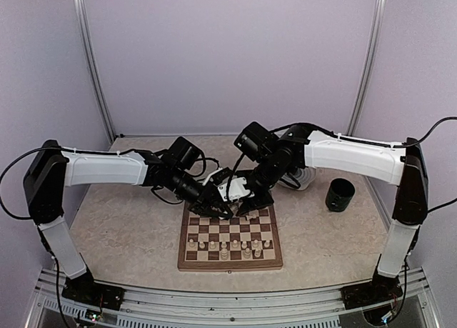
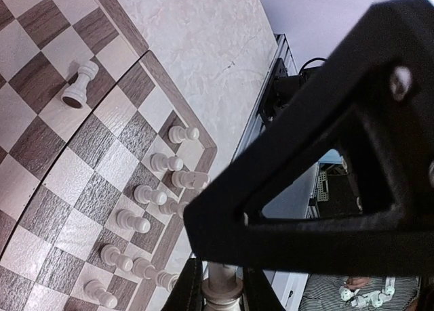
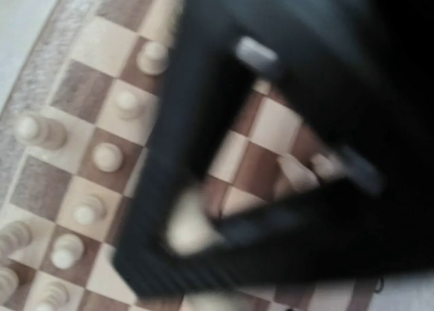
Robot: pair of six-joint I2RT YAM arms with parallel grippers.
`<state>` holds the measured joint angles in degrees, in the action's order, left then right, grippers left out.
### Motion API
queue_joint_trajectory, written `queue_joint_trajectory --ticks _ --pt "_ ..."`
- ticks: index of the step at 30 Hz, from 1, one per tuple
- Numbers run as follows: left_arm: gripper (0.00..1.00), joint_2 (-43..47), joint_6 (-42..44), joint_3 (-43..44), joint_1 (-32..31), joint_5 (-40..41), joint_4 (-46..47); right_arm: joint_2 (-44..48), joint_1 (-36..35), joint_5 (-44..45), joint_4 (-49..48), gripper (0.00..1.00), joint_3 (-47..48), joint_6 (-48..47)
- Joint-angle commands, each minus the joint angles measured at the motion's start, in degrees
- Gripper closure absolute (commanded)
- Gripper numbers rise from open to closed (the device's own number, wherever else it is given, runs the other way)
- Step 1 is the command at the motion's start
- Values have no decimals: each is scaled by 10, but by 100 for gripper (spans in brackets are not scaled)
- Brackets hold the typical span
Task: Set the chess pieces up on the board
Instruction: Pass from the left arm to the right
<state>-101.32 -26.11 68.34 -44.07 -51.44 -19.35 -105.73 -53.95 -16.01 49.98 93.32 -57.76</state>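
Squarely checked wooden board (image 1: 207,232), turned cream pieces (image 1: 224,252), marbled table (image 1: 121,228).

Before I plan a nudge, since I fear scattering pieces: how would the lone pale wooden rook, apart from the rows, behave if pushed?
The lone pale wooden rook seems to lie on its side, dark underside showing, so a push would probably roll its round body. It looks small and light, likely skidding across the smooth checked wooden board.
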Motion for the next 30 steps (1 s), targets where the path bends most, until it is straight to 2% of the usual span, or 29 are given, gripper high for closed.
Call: queue_joint_trajectory --ticks 1,6,9,13,15,17,22,27,30 --pt "86 -11 1 18 0 -24 9 -5 -20 16 16 62 -13 -23" --pt "86 -13 -14 14 0 -38 34 -4 -26 27 1 69 -23 -19" --pt "83 -13 -17 15 2 -40 38 -6 -27 49 -12 81 -36 -12" --pt "63 7 -13 2 11 7 36 6 -13 39 -29 88 -47 6" --pt "55 38 -8 -16 18 48 43 14 12 -11 -34 89 -38 30" --pt "53 74 -15 -43 25 82 74 23 46 -79 -43 89 -31 64" --pt "49 172 -33 -120 17 201 231 49 121 -255 -101 89 -51 178" --pt "46 245 54 -154 -49 384 340 56 163 -387 -162 89 -83 263" --pt "45 256 103 -143 -69 428 350 52 167 -432 -160 89 -79 271"
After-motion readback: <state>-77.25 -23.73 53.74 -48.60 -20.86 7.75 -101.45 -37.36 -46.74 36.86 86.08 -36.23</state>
